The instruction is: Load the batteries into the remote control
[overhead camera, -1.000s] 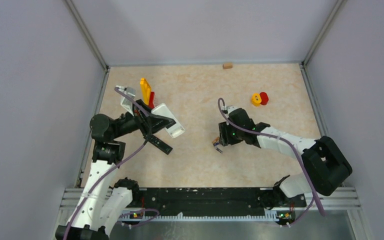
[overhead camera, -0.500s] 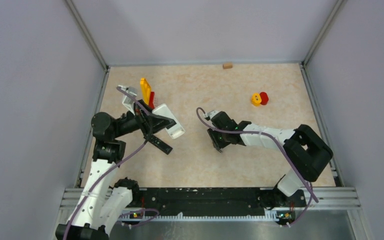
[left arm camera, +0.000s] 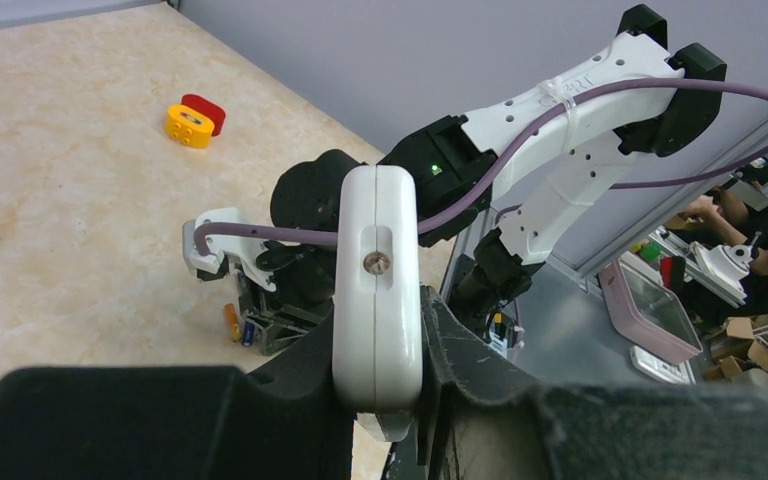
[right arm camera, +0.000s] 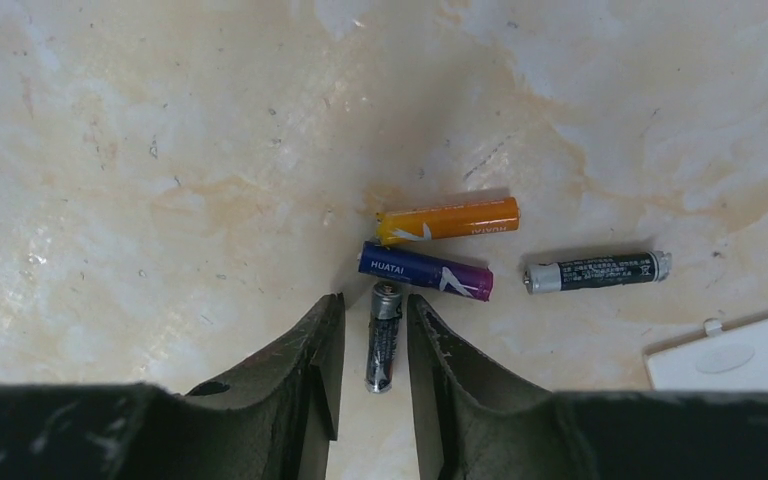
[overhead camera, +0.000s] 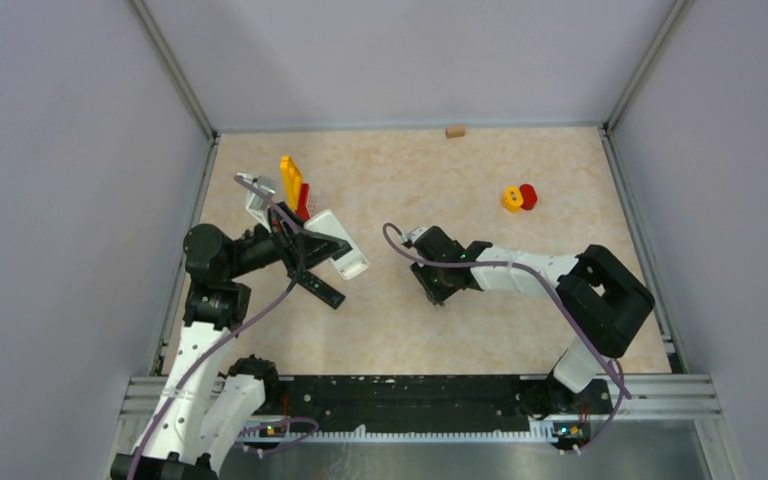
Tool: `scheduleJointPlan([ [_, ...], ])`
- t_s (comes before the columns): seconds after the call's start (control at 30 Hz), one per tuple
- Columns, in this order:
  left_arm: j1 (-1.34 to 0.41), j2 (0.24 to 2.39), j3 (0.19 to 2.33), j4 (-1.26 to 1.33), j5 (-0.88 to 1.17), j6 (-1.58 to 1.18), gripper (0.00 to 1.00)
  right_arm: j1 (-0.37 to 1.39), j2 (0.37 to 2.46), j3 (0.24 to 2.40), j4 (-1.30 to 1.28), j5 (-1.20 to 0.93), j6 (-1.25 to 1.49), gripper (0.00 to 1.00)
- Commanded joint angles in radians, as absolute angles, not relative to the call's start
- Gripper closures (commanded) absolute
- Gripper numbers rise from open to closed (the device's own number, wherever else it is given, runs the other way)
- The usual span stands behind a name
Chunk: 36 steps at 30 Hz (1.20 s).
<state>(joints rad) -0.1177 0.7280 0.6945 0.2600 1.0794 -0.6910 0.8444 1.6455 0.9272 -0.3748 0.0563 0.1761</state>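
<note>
Right gripper (right arm camera: pixel 372 305) open, astride dark battery (right arm camera: pixel 383 345) on the table at lower centre of wrist frame, long axis up-down along the fingers (right arm camera: pixel 310 370), so closing should pinch across it; left gripper (left arm camera: pixel 377 345), farther off, clamps remote (left arm camera: pixel 377 250).

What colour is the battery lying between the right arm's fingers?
The battery is dark grey with a silver end; clearest in the right wrist view.

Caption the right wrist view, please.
Open right gripper straddles one dark battery on the table; orange, purple-blue and another dark cell nearby.
</note>
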Motion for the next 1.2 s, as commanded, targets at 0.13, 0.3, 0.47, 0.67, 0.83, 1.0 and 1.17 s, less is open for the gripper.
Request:
scheduleJointPlan([
  [0.13, -0.117, 0.706, 0.743, 0.258, 1.045, -0.672, 1.0, 0.859, 1.675, 0.967, -0.397, 0.108, 0.217, 0.95],
  [0.3, -0.118, 0.695, 0.741, 0.252, 0.943, -0.724, 1.0, 0.859, 1.583, 0.978, -0.386, 0.144, 0.281, 1.0],
  [0.47, -0.118, 0.684, 0.693, 0.339, 0.758, -0.869, 1.0, 0.857, 1.387, 0.974, -0.342, 0.153, 0.421, 1.0],
  [0.67, -0.119, 0.696, 0.622, 0.503, 0.564, -1.094, 1.0, 0.857, 1.161, 0.98, -0.214, 0.162, 0.655, 1.0],
  [0.83, -0.133, 0.725, 0.586, 0.61, 0.46, -1.255, 1.0, 0.858, 1.088, 0.973, 0.004, 0.112, 0.783, 1.0],
  [1.0, -0.167, 0.759, 0.567, 0.67, 0.419, -1.339, 1.0, 0.857, 1.101, 0.989, 0.268, -0.064, 0.814, 1.0],
  [1.17, -0.214, 0.76, 0.494, 0.792, 0.343, -1.413, 1.0, 0.858, 1.103, 1.053, 0.314, -0.101, 0.832, 1.0],
])
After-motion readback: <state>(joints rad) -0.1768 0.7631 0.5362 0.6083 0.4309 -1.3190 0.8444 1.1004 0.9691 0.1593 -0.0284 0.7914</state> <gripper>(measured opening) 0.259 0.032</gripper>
